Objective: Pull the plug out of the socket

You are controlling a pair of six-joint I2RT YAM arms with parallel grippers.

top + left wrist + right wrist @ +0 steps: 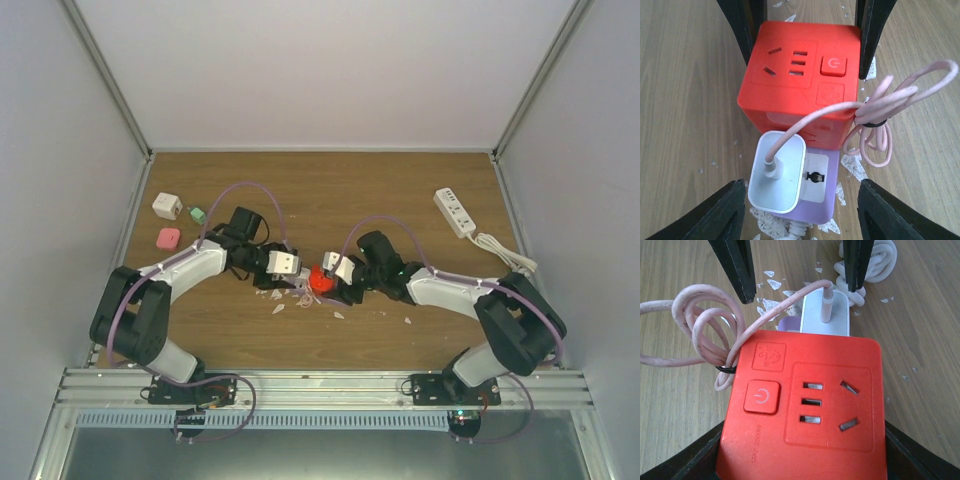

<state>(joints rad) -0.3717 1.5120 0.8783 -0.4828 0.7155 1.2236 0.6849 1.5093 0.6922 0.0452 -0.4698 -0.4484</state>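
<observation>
**Step in hand:** separating the white plug from the purple socket block.

**Location.** The plug stands in the block. The block lies touching the red socket cube, on the side facing the left arm. Whether the block is itself plugged into the cube cannot be told.

**Hand state.**
- The right hand is clamped on two opposite sides of the cube.
- The left hand has its fingers apart, one on each side of plug and block, touching neither.

**Procedure (recommended).**
1. Centre the left hand on the plug, which sits off-centre on the wider block.
2. Close on the plug body only, above the block's face.
3. Hold the cube firmly as the anchor. The block may lift with the plug, since only the cube is held.
4. Pull straight along the pins, without twisting.
5. Keep clear of the pink cable. It runs from the plug across the cube's corner to a tied coil hanging in the air just beside the cube.

**Receptacles.** No container is in view.
- The outlets on the cube's top face are empty.
- On the block, one outlet holds the plug and the outlet beside it is empty.
</observation>
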